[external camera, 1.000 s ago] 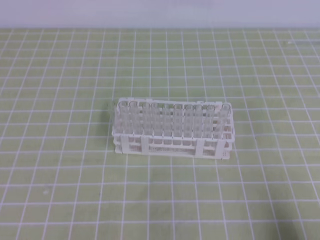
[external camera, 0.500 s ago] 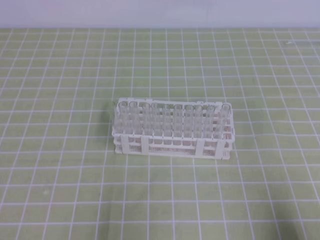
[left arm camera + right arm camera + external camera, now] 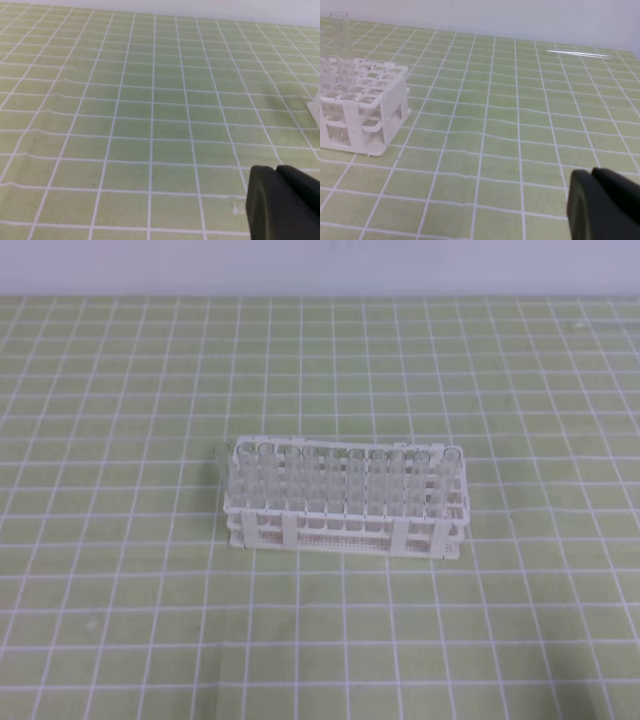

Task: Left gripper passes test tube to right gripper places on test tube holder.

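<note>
The white rack (image 3: 345,508) stands near the middle of the green gridded mat (image 3: 120,590), its near row filled with clear tubes standing upright. Neither arm shows in the high view.

From the left wrist camera, only the dark tip of the left gripper (image 3: 283,202) pokes in at the lower right corner. Its jaws are pressed together with nothing between them, hanging over bare mat. A sliver of the rack's white edge (image 3: 315,105) peeks in well ahead and to the right of those jaws.

The right gripper (image 3: 602,205) looks much the same in its own camera — a black tip low in the frame, jaws clenched and empty. The rack sits well ahead and off to the left of its jaws, one upright tube (image 3: 340,47) rising from the near corner region. A loose test tube (image 3: 579,53) lies flat on the mat far ahead of those jaws, close to the back edge — apart from the rack and from both grippers.
</note>
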